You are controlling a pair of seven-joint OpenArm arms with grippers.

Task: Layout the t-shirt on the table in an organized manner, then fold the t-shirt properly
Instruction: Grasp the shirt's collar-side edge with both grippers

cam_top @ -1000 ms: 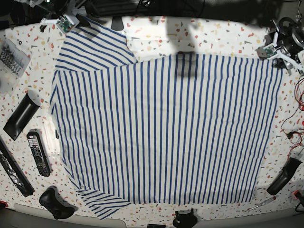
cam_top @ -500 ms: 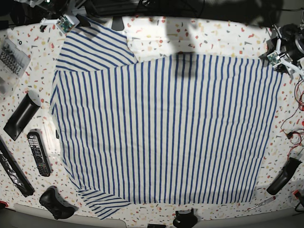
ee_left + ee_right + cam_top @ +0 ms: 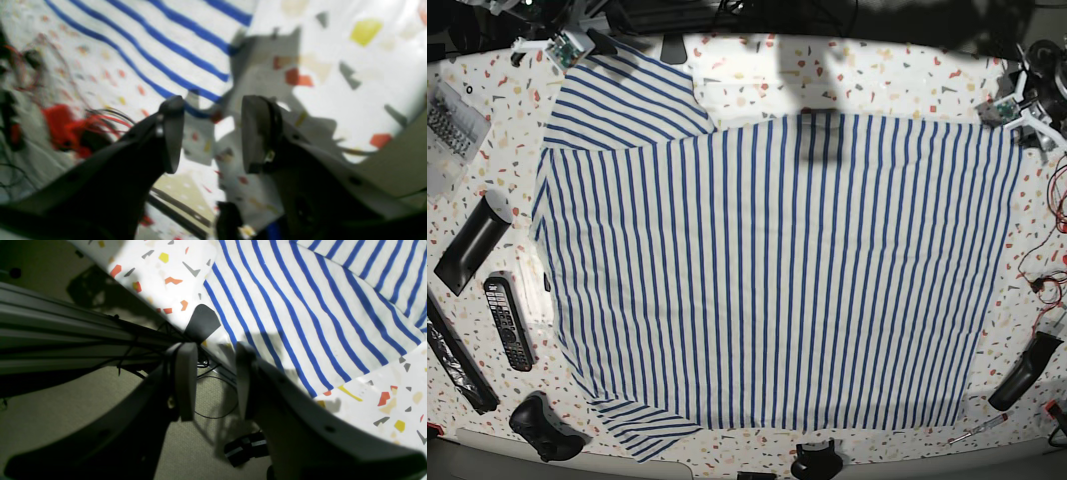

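The t-shirt (image 3: 767,270), white with thin blue stripes, lies spread flat over most of the table (image 3: 887,75), with one sleeve at the far left and one at the near left. My right gripper (image 3: 567,45) hovers by the far-left sleeve; in the right wrist view it (image 3: 213,380) is open and empty over the table edge, beside the striped cloth (image 3: 300,306). My left gripper (image 3: 1013,108) is at the shirt's far-right corner; in the left wrist view it (image 3: 213,133) is open and empty, just off the cloth's corner (image 3: 186,43).
A remote (image 3: 507,322), a black block (image 3: 472,245), a long black bar (image 3: 457,355) and a game controller (image 3: 545,425) lie along the left edge. Red wires (image 3: 1052,270), a black block (image 3: 1024,370) and a screwdriver (image 3: 977,430) lie on the right.
My left gripper has drifted a little to the right, off the shirt's far-right corner. The shirt and the right gripper have not moved.
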